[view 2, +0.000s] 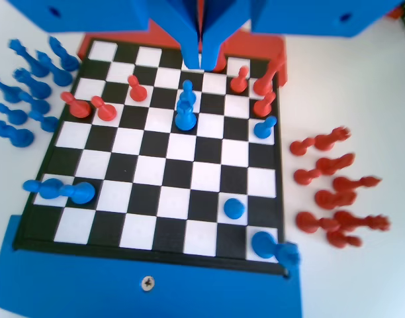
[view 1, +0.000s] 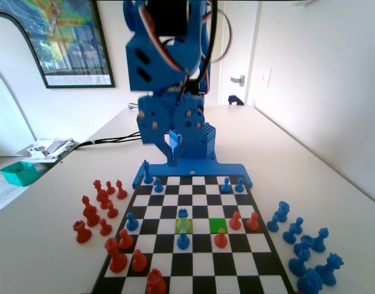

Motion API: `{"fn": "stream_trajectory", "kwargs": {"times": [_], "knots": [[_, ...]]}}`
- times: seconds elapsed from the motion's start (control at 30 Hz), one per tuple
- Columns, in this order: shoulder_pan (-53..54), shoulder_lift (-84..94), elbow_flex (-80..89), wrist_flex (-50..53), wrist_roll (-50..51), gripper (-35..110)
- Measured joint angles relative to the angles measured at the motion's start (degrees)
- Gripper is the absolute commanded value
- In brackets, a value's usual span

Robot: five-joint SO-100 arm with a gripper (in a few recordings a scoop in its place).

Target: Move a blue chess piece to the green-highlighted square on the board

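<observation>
Hovering high over the board [view 2: 164, 173], the hand [view 2: 202, 61] has its jaws pressed together, empty; below it stands the blue chess piece [view 2: 185, 116], apart from the green-highlighted square [view 1: 218, 225].

A framed poster [view 1: 68, 43] hung on the white wall [view 1: 310, 79]; daylight washed the pale surface [view 1: 298, 147], a teal tray [view 1: 19, 173] near its left edge.

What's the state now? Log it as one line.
gripper: shut, empty, raised over board | blue chess piece: at yellow-green square, untouched | green-highlighted square: looks free | pick: not begun
</observation>
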Motion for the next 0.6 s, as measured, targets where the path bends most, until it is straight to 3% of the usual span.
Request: {"fn": "stream_trajectory", "kwargs": {"times": [0.6], "knots": [[-1.67,-10.63,0.7,-16.44,3.78,15]]}}
